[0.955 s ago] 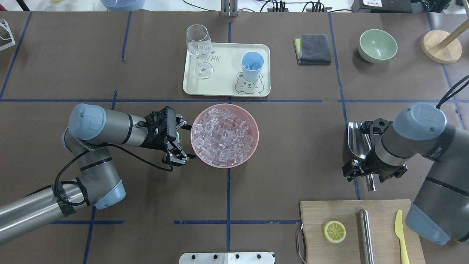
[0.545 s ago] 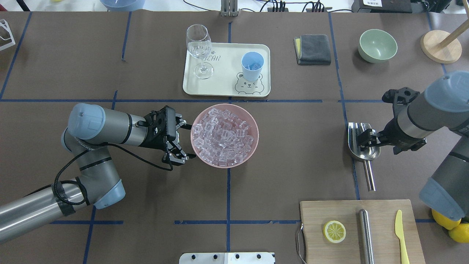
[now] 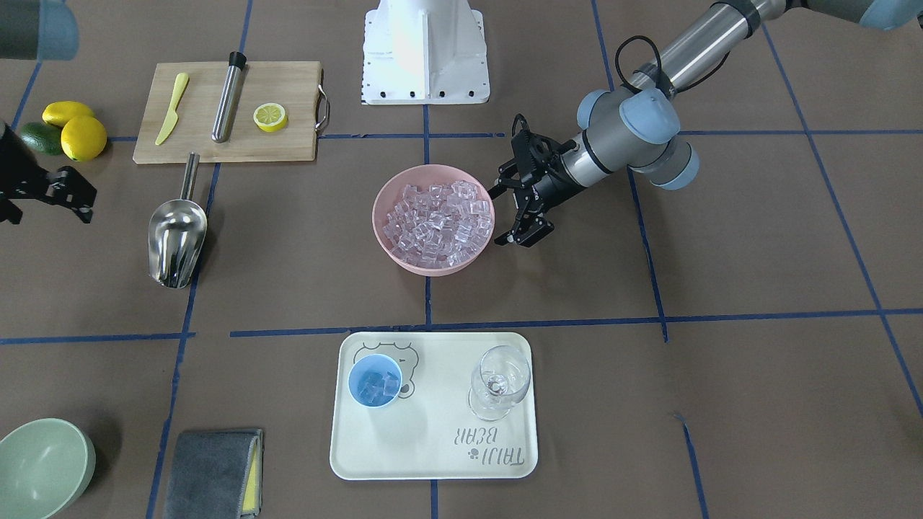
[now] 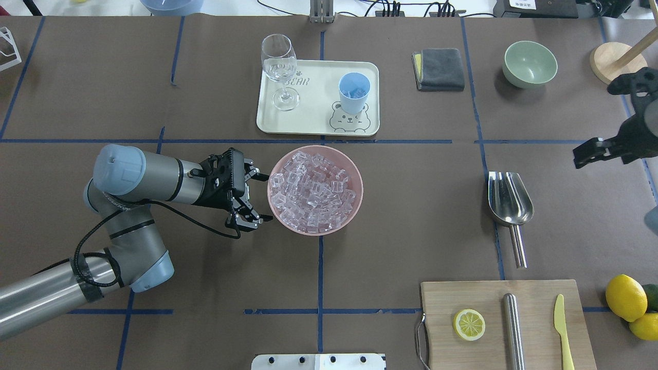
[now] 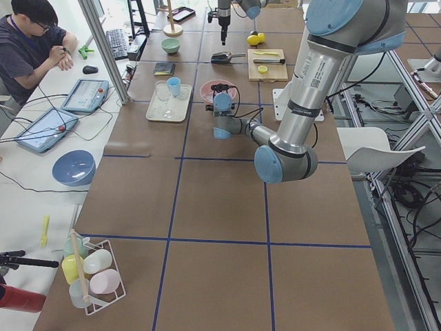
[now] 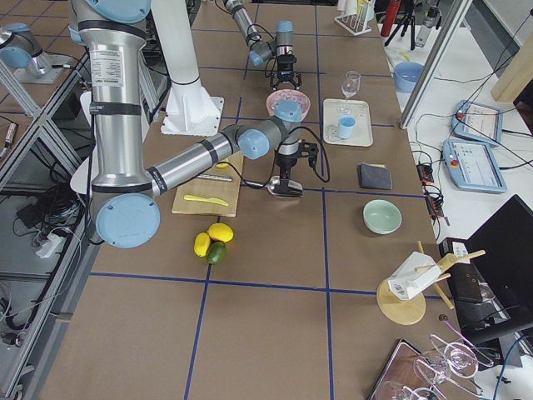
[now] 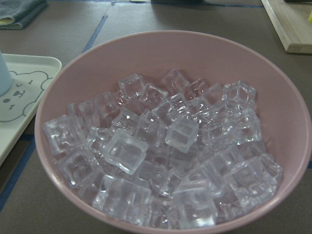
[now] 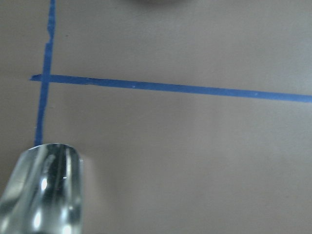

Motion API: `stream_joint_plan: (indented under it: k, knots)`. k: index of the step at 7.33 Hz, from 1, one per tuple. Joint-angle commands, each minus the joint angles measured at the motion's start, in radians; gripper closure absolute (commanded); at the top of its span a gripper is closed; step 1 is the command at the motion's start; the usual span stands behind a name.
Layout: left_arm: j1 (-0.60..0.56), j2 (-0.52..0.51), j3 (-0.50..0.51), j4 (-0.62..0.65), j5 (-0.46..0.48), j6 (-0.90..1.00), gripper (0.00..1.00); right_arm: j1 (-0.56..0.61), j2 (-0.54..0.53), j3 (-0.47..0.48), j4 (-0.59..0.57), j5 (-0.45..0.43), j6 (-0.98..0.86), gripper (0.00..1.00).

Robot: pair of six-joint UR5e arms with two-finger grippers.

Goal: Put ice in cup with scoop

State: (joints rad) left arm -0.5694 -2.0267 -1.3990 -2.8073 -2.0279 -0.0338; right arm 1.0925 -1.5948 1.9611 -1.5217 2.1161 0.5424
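Note:
The steel scoop (image 4: 509, 198) lies flat on the table at the right, handle toward the robot, with nothing holding it; its trough (image 8: 44, 195) shows in the right wrist view's corner. My right gripper (image 4: 591, 151) hangs open and empty, up and to the right of the scoop. The light-blue cup (image 4: 353, 92) stands on the cream tray (image 4: 318, 126) with a few pieces of ice (image 3: 376, 386) inside. More ice (image 4: 313, 190) fills the pink bowl (image 4: 354, 205). My left gripper (image 4: 252, 198) is open at the bowl's left rim.
A wine glass (image 4: 280, 72) shares the tray. A cutting board (image 4: 462, 293) at the near right carries a lemon slice, a steel cylinder and a yellow knife. A grey cloth (image 4: 439, 69) and a green bowl (image 4: 529, 64) sit at the far right. Lemons (image 4: 624, 298) lie by the board.
My right arm has risen off the scoop and swung back to the far right, leaving the scoop lying where it was. The left arm has hardly moved.

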Motion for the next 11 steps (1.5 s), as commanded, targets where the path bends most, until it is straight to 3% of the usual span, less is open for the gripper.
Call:
stream_joint_plan:
  k: [1,3,5,7,9,11]
  knots:
    - [-0.018,0.002,0.0,0.002,0.0,-0.002,0.0,0.209,-0.065,-0.048,-0.005,0.092,-0.329,0.0]
    - [-0.05,0.003,0.0,0.003,-0.002,-0.005,0.0,0.373,-0.128,-0.057,-0.098,0.108,-0.653,0.0]
    - [-0.099,0.005,0.0,0.014,0.0,-0.018,0.0,0.447,-0.18,-0.057,-0.14,0.14,-0.699,0.0]
    - [-0.202,0.069,0.0,0.061,-0.011,-0.014,0.0,0.451,-0.183,-0.059,-0.14,0.165,-0.687,0.0]
    - [-0.358,0.074,-0.009,0.289,-0.136,-0.011,0.0,0.451,-0.183,-0.1,-0.134,0.194,-0.685,0.0]
    - [-0.501,0.133,-0.037,0.458,-0.192,-0.012,0.0,0.451,-0.185,-0.102,-0.132,0.193,-0.685,0.0]
